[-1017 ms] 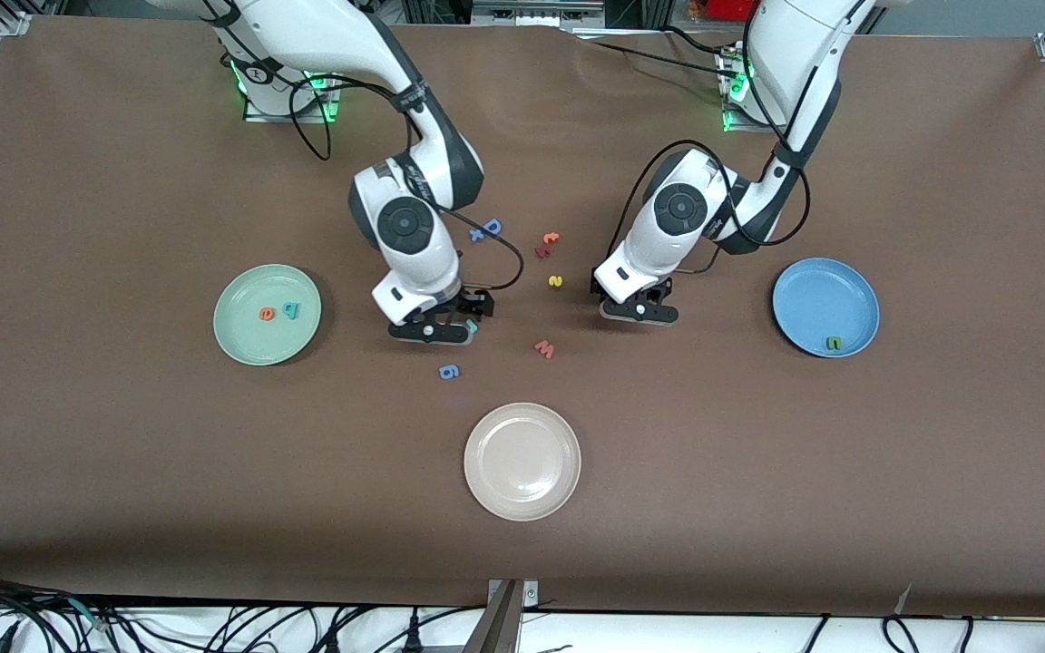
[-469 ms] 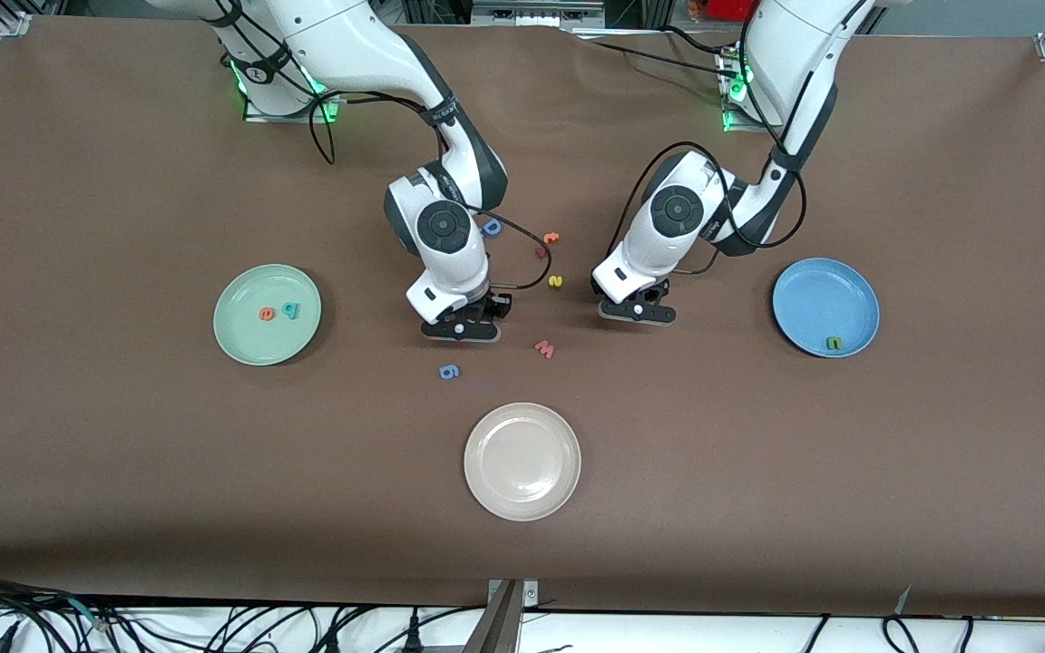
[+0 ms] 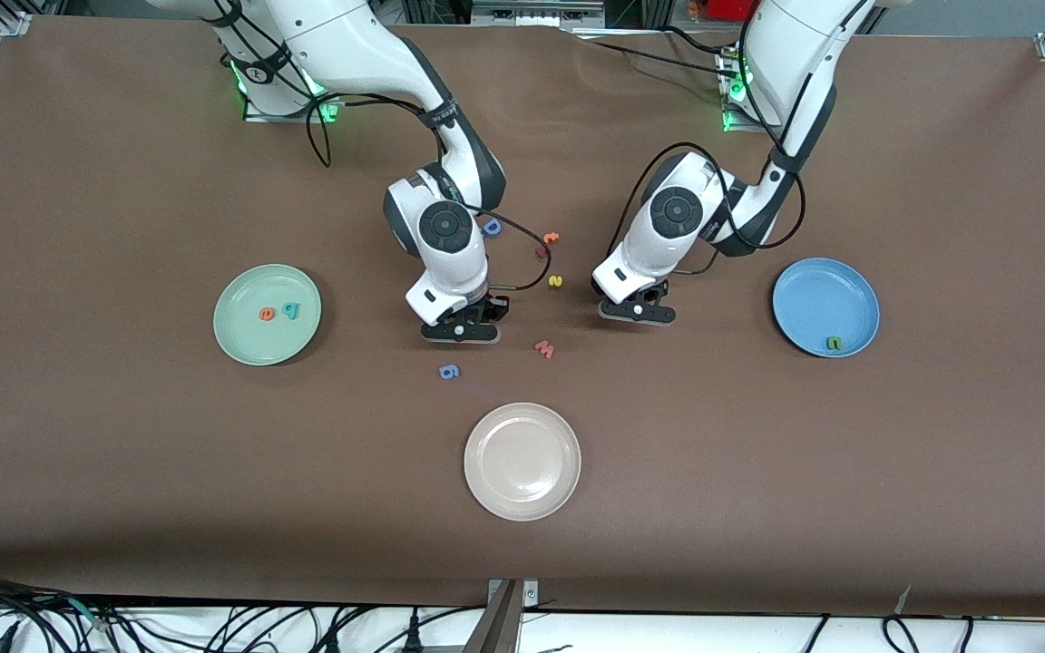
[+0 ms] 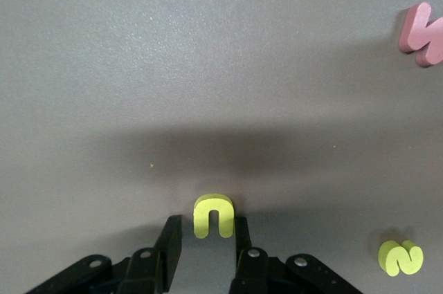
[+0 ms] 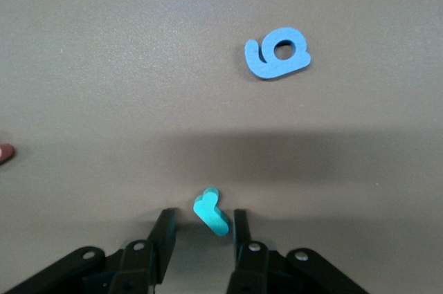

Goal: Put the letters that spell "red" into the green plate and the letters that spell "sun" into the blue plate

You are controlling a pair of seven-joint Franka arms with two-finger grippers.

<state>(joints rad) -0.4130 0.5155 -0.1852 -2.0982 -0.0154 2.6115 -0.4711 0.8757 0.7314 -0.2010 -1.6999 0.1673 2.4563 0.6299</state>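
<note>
The orange e (image 3: 267,314) and teal d (image 3: 291,310) lie in the green plate (image 3: 250,343). The green n (image 3: 835,343) lies in the blue plate (image 3: 808,292). My right gripper (image 3: 461,332) is low on the table, open around the tilted teal r (image 5: 211,212); in the right wrist view the gripper (image 5: 204,216) shows a gap at one finger. My left gripper (image 3: 638,313) is also down, open around the yellow u (image 4: 214,202); there the gripper (image 4: 208,223) has one finger against the u. The yellow s (image 3: 556,281) lies between the two grippers.
A pink w (image 3: 544,348) and a blue g (image 3: 449,371) lie just nearer the camera than the grippers. A blue D (image 3: 492,227) and a red and orange pair (image 3: 548,243) lie nearer the bases. A beige plate (image 3: 522,462) sits nearest the camera.
My right gripper came down and now straddles the teal r. Both grippers' fingers have narrowed. The left arm has hardly moved.
</note>
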